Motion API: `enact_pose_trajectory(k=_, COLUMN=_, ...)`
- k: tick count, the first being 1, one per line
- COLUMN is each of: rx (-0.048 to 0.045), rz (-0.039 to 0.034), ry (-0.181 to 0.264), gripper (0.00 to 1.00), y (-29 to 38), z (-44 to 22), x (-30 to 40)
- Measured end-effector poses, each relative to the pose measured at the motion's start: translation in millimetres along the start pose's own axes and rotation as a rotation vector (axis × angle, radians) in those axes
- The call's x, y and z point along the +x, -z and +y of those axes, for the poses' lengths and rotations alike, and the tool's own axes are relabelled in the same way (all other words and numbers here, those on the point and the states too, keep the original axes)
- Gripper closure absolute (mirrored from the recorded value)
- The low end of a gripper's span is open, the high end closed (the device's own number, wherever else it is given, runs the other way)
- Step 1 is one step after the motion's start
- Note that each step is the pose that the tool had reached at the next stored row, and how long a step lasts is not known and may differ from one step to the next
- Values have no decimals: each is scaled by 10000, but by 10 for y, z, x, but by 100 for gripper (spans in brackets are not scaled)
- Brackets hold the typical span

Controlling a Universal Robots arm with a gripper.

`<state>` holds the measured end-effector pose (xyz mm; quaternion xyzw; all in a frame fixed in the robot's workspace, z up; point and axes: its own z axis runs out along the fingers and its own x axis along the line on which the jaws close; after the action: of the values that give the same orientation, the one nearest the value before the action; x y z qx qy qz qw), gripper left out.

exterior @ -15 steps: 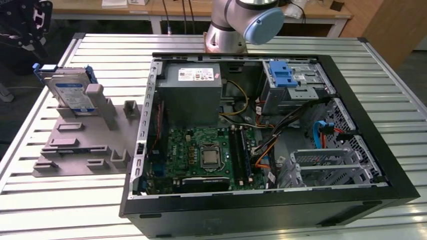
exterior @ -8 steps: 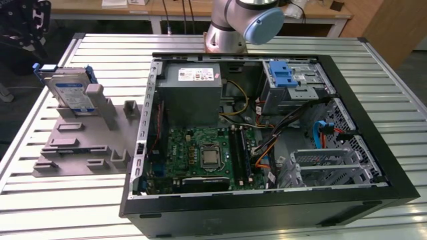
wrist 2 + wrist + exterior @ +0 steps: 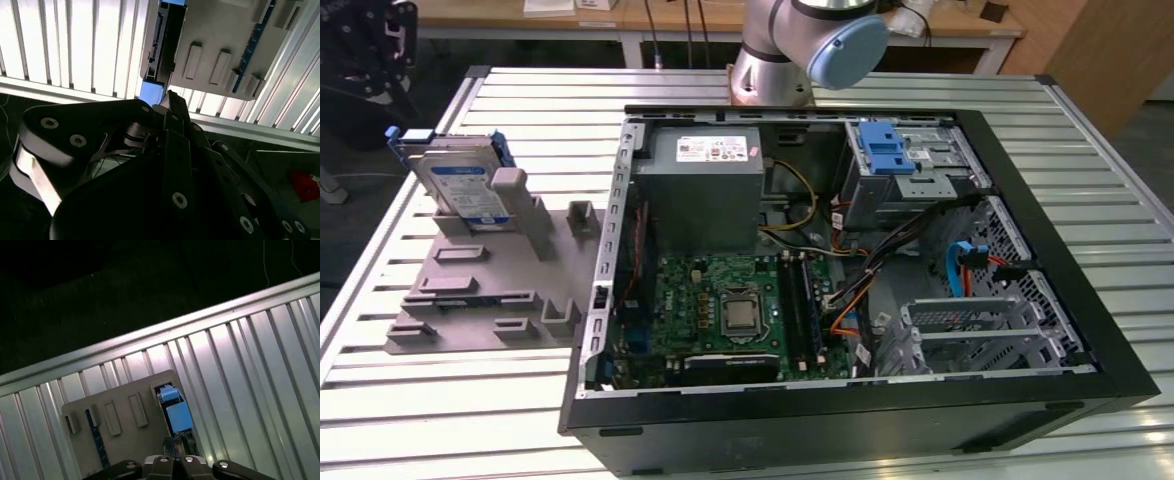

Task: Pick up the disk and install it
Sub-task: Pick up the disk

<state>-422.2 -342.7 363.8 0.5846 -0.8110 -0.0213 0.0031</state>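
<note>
This setting is presenting as a robotics lab or test workshop. A robot arm (image 3: 801, 40) is rising from a slatted aluminium table (image 3: 440, 410). An open computer case (image 3: 854, 425) is lying on its side on that table, exposing a circuit board (image 3: 734, 310) and cables (image 3: 961, 265). A grey holder plate (image 3: 480, 290) is sitting just beside the case, carrying the disk (image 3: 464, 185) upright. Wooden workbenches (image 3: 947, 25) are standing in the background.

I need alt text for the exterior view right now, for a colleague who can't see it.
The silver-grey rectangular hard disk with a blue-and-white label stands on edge in a grey plastic fixture on the slatted metal table, at the exterior view's left. Beside it lies an open black computer case, with the grey robot arm behind.
</note>
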Motion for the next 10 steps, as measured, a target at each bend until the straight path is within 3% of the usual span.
enact_pose_trajectory(k=8, rx=-27, rz=53, ry=1410, gripper=89, y=-33, z=-1, x=1)
enact_pose_trajectory(k=10, rx=-26, rz=56, ry=1526, gripper=89, y=-39, z=12, x=5)
